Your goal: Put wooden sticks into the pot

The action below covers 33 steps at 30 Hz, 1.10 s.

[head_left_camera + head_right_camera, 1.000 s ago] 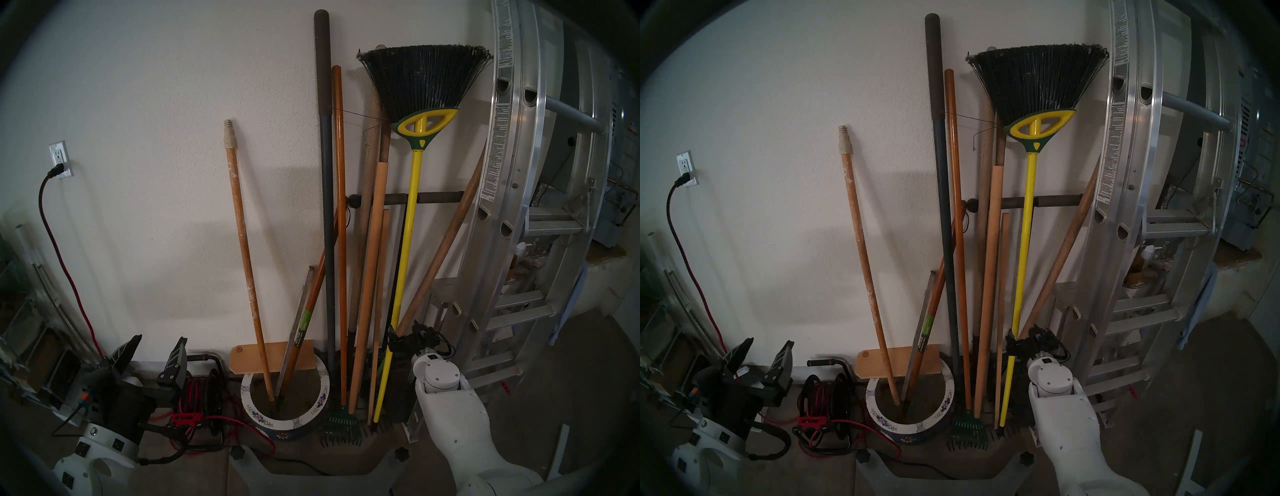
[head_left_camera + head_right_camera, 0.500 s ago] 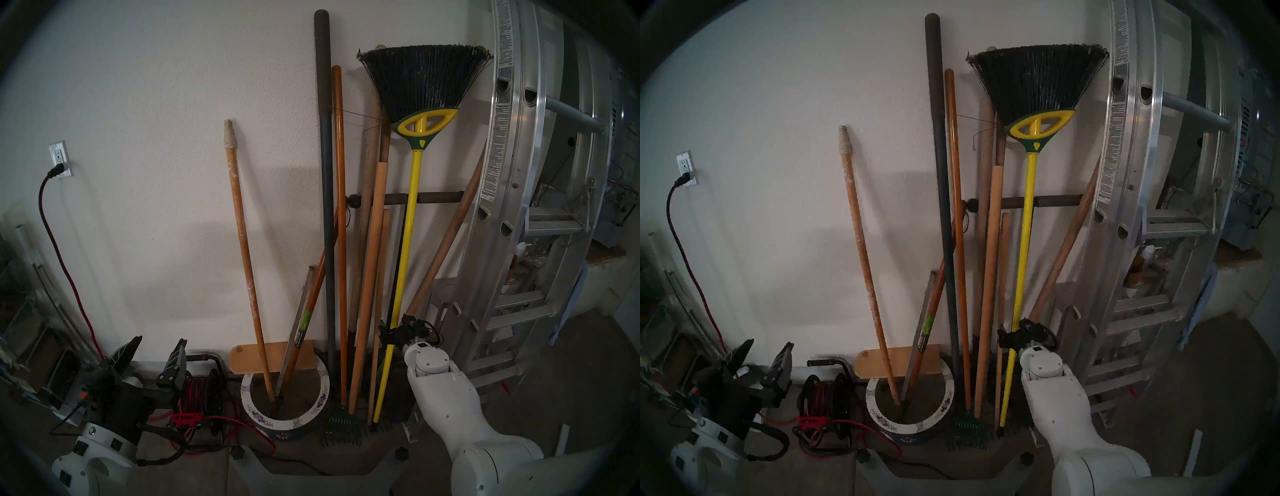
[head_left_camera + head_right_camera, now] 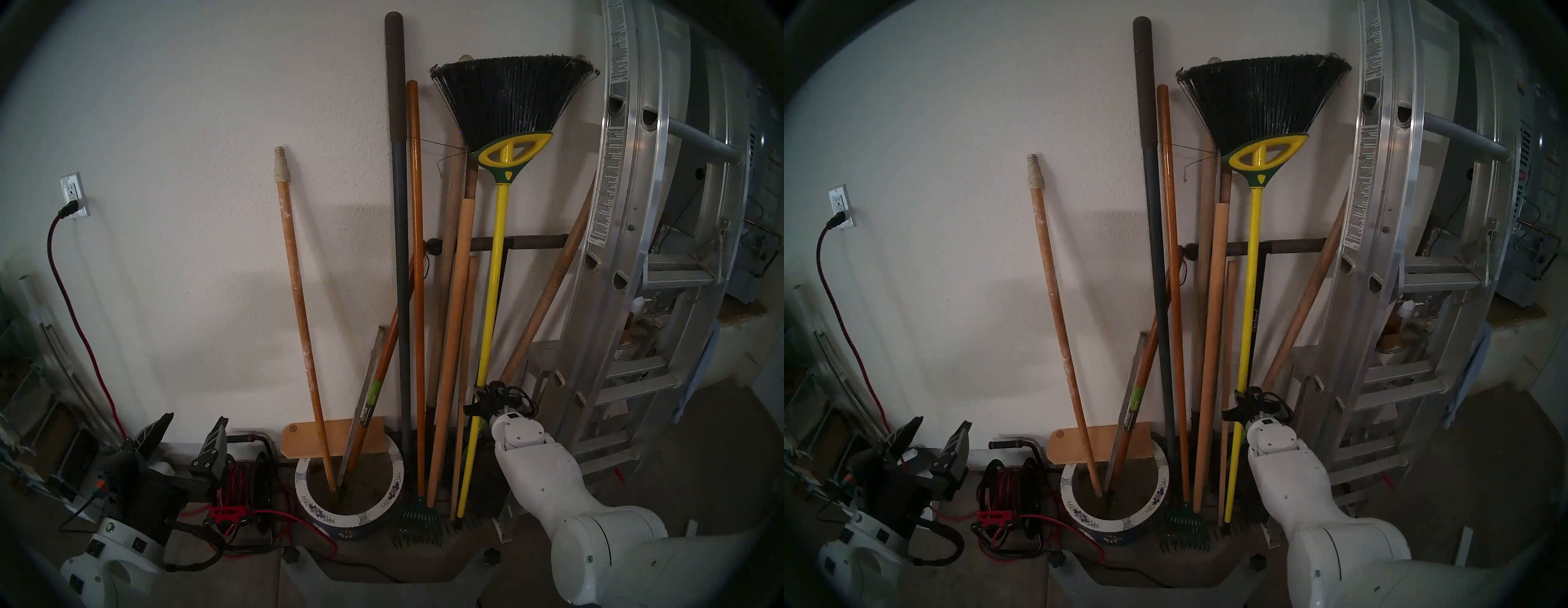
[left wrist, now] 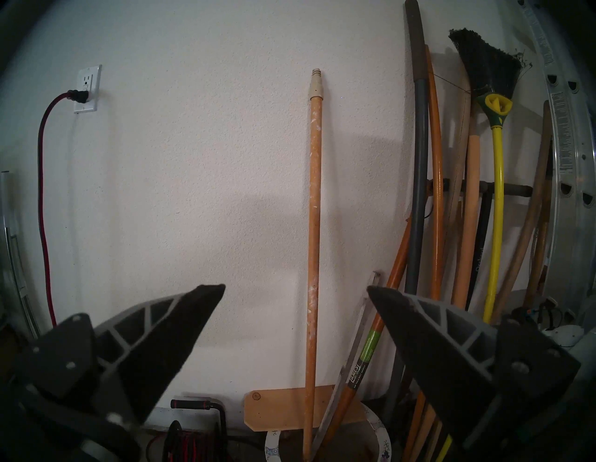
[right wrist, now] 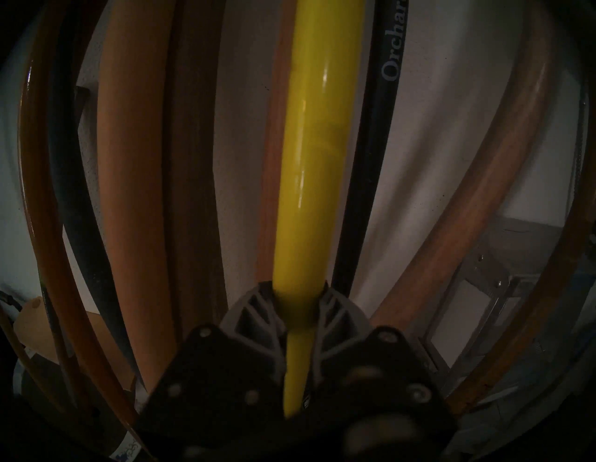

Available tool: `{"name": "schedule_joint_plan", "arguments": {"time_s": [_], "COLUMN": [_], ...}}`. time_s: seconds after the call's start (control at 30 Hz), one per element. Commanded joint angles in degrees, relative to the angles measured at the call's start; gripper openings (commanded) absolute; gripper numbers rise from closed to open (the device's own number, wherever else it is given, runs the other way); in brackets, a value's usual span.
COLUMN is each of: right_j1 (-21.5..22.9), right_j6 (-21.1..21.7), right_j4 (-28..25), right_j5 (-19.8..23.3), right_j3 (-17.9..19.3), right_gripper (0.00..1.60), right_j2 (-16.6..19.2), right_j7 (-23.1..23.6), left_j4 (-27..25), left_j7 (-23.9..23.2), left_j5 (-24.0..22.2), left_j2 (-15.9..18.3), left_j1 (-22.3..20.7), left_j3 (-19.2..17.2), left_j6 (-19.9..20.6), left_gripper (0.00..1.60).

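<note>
The pot [image 3: 339, 516], white-rimmed with floral prints, stands on the floor by the wall. The paint-speckled pole [image 3: 301, 305] stands in it, leaning on the wall. My right gripper [image 3: 479, 403] is shut on the yellow handle of the black-bristled broom [image 3: 492, 305], low on the handle; the right wrist view shows the fingers [image 5: 254, 309] clamping the handle [image 5: 309, 161]. The broom's foot rests on the floor right of the pot. The plain tan dowel [image 3: 456, 322] leans just left of the broom. My left gripper [image 3: 196, 418] is open and empty, left of the pot.
Several other tool handles and a green rake [image 3: 418, 516] lean between pot and broom. An aluminium ladder [image 3: 628, 254] stands at the right. A red cord reel [image 3: 246, 484] sits left of the pot. A wooden board [image 3: 305, 437] stands behind the pot.
My right arm has shifted left with its gripper around the broom handle. The broom's head has tipped to the left. The left arm has not moved.
</note>
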Motion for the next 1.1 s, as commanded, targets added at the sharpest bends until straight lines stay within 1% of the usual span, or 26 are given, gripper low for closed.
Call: {"name": "schedule_joint_plan", "arguments": {"time_s": [0.0,0.03,0.07,0.17,0.2,0.3,0.47,0.6,0.7,0.73,0.77,0.8,0.87,0.9,0.93,1.0,1.07], "right_j1": [0.61,0.36,0.36,-1.09,-1.09,-2.42,-5.04,-6.58,-6.66,-7.62,-7.82,-7.82,-9.1,-8.61,-9.47,-9.73,-10.83], "right_j6": [-5.53,-6.49,-6.49,-9.98,-9.98,-12.11,-15.31,-16.83,-17.75,-17.77,-18.69,-18.69,-19.2,-19.96,-20.11,-21.06,-21.65], "right_j4": [1.82,1.94,1.94,1.73,1.73,0.58,-2.94,-6.27,-6.67,-8.39,-8.4,-8.4,-10.48,-9.4,-11.01,-11.31,-13.13], "right_j5": [-0.37,-0.41,-0.41,-0.17,-0.17,0.1,0.65,0.74,0.85,0.93,0.97,0.97,1.08,1.08,1.09,1.2,1.14], "right_j3": [-0.38,-0.35,-0.35,0.18,0.18,0.51,1.0,0.96,1.1,1.18,1.23,1.23,1.37,1.37,1.42,1.57,1.6], "right_gripper": [0.0,0.0,0.0,0.0,0.0,0.0,0.0,0.0,0.0,0.0,0.0,0.0,0.0,0.0,0.0,0.0,0.0], "right_j2": [-0.64,-0.75,-0.75,-1.26,-1.26,-1.74,-2.56,-2.87,-2.92,-2.99,-3.01,-3.01,-3.19,-3.17,-3.27,-3.35,-3.4], "right_j7": [-1.3,-1.54,-1.54,-2.88,-2.88,-3.66,-4.65,-4.87,-5.22,-5.39,-5.58,-5.58,-5.88,-6.01,-6.23,-6.58,-6.88], "left_j4": [-0.48,-0.48,-0.48,-0.48,-0.48,-0.48,-0.48,-0.48,-0.48,-0.48,-0.48,-0.48,-0.48,-0.48,-0.48,-0.48,-0.48], "left_j7": [-3.04,-3.68,-3.68,-6.05,-6.05,-7.49,-9.51,-10.61,-10.95,-11.25,-11.64,-11.64,-12.12,-12.3,-12.5,-12.88,-13.33], "left_j5": [-0.42,-0.53,-0.53,-0.93,-0.93,-1.2,-1.62,-1.89,-1.99,-2.06,-2.15,-2.15,-2.25,-2.29,-2.34,-2.43,-2.53], "left_j2": [-2.82,-3.27,-3.27,-4.91,-4.91,-5.87,-7.18,-7.82,-8.01,-8.2,-8.46,-8.46,-8.77,-8.88,-9.01,-9.25,-9.54], "left_j1": [0.43,0.43,0.43,0.43,0.43,0.43,0.43,0.43,0.43,0.43,0.43,0.43,0.43,0.43,0.43,0.43,0.43], "left_j3": [-1.09,-1.31,-1.31,-2.16,-2.16,-2.7,-3.48,-3.95,-4.1,-4.23,-4.39,-4.39,-4.59,-4.66,-4.75,-4.91,-5.09], "left_j6": [0.61,0.8,0.8,1.54,1.54,1.99,2.69,3.11,3.27,3.38,3.55,3.55,3.75,3.82,3.91,4.07,4.25], "left_gripper": [1.6,1.6,1.6,1.6,1.6,1.6,1.6,1.6,1.6,1.6,1.6,1.6,1.6,1.6,1.6,1.6,1.6]}}
